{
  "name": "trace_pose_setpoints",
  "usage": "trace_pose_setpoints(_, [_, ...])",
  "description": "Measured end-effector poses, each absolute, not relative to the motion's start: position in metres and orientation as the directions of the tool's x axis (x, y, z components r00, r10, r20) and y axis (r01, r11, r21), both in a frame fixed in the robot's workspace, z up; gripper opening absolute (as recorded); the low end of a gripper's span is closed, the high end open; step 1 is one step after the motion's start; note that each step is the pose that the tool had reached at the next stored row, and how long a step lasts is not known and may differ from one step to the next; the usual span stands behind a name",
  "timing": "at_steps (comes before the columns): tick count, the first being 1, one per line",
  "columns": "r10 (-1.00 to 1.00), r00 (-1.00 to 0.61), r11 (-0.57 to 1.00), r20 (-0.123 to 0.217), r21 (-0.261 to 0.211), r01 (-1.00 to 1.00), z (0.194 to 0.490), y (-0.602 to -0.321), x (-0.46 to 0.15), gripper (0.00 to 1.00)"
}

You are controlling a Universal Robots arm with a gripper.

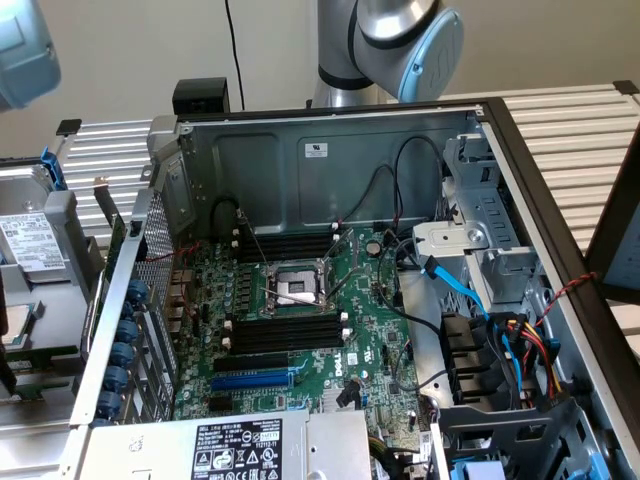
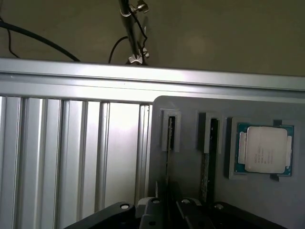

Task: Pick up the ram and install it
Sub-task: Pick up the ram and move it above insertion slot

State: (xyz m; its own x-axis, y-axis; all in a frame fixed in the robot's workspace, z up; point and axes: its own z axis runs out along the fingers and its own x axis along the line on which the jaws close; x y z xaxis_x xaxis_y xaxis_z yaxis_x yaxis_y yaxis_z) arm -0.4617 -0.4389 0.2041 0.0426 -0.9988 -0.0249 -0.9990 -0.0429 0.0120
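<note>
**— Exterior view first. What do you have?**
— An open computer case [image 1: 330,150] lying on the ribbed counter [image 1: 570,120], with the motherboard [image 1: 360,320] facing up. The black memory slots [image 1: 285,330] below the processor socket [image 1: 297,285] look bare, with white clips at their ends. The arm [image 1: 400,40] rises behind the case.

**— And the wrist view?**
— Here I find the ram [image 2: 168,160]. It stands on edge in a grey holder [image 2: 190,107] and reads as a thin dark line. What looks like a second stick [image 2: 206,174] sits in the next slot, with a loose processor chip [image 2: 264,149] beyond. The claw [image 2: 169,212] is lined up with the first stick. I cannot tell whether it is open or closed, or whether it touches.

**— How will the ram handle?**
— I judge it light, thin and stiff, but fragile, so it should not be bent or twisted. I'd pinch the flat faces near the middle of the upper edge, away from the contacts.

**— What does each view give you?**
— The exterior one gives me the slots. The wrist one gives me the holder and the claw.
</note>
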Motion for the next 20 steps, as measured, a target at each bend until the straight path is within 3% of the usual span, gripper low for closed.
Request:
trace_pose_setpoints(16, [-0.999,0.043,-0.043,-0.026,0.012,-0.999,0.2028,-0.4390,-0.4617,0.17])
trace_pose_setpoints(20, [-0.999,0.043,-0.043,-0.025,0.012,-0.999,0.2028,-0.4390,-0.4617,0.12])
